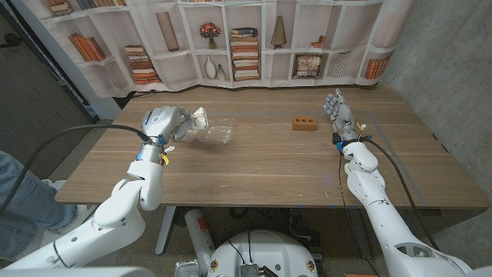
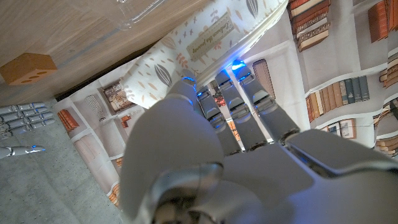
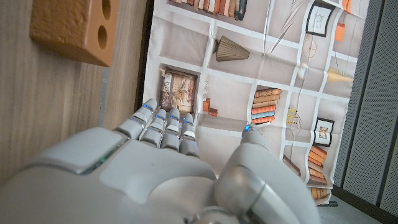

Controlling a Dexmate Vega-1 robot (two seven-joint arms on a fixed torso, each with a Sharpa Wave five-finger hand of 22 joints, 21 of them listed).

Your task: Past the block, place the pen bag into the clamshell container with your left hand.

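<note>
At the left side of the wooden table, the left hand holds the pen bag with its fingers wrapped against the patterned fabric, the bag projecting past the fingertips toward the clear clamshell container. The container lies just beside the hand, toward the table's middle, and the bag's free end appears to reach over its near edge; whether bag and container touch cannot be determined from these views. This arrangement suggests the placing step is under way, with the bag carried above the container so that it can be lowered in and released. The brown block with its holes stands well apart from the container, toward the right side, and serves as the reference marker the task names. The right hand is held above the table near the block, empty, fingers extended and close together, kept clear of the work area. A bookshelf-printed backdrop hangs behind the table.
</note>
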